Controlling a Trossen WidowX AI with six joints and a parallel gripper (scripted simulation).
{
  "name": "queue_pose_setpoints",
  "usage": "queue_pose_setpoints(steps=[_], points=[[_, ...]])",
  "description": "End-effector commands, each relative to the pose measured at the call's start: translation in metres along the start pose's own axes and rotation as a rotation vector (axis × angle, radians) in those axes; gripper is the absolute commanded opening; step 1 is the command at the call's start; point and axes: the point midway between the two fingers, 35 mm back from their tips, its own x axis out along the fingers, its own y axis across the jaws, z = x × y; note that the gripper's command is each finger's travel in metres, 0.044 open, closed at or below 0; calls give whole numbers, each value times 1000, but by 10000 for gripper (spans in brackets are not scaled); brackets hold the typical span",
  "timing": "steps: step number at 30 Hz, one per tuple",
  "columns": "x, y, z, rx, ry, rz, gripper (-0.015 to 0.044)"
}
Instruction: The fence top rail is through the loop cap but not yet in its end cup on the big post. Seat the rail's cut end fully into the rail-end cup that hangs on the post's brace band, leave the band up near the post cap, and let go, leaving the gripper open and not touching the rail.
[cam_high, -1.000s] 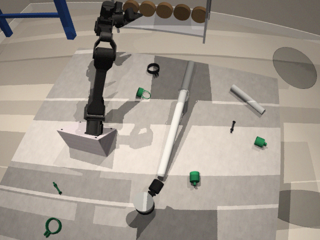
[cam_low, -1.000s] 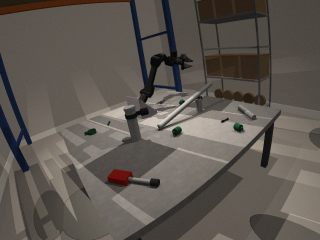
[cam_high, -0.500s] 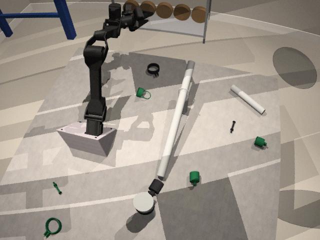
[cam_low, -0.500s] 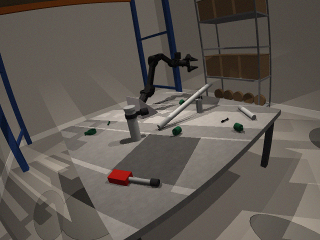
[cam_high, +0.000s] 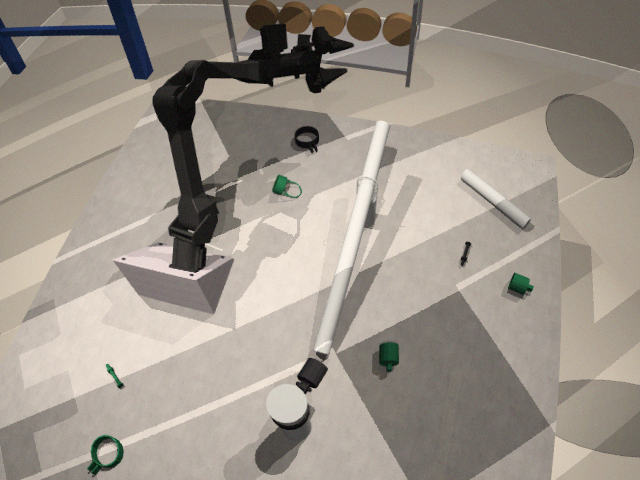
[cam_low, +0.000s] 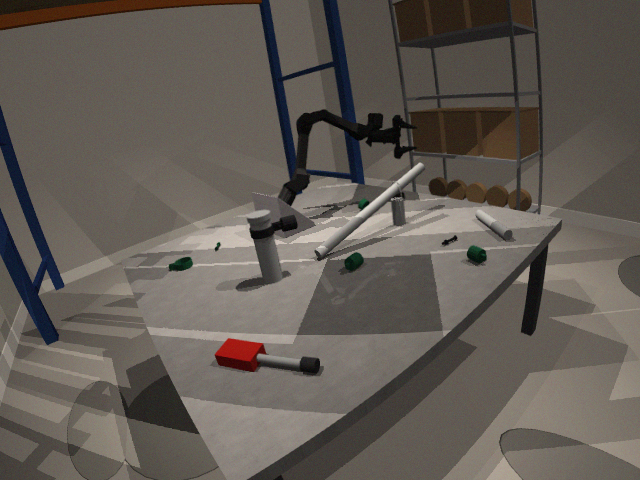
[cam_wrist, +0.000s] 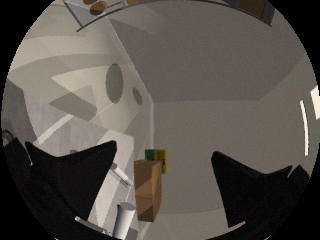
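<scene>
The gripper (cam_wrist: 163, 180) gapes wide, its dark fingers framing brown boxes (cam_wrist: 148, 190).

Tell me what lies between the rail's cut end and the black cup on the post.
Nothing: in the top view a short bare gap separates the rail end from the cup mouth. The gripper is open, far above.

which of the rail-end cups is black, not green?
The black cup hanging on the big post, just beyond the long rail's cut end. The three loose cups on the table are all green.
</scene>
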Motion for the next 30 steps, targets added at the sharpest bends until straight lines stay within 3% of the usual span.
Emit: queue_pose_setpoints(steps=[1, 9, 17, 23, 30], points=[[27, -1, -42, -91, 80, 23, 440], [56, -22, -133, -194, 272, 76, 440], [58, -43, -251, -117, 541, 172, 440], [30, -50, -343, 11, 764, 279, 440], [-36, -59, -436, 304, 1019, 365, 440]])
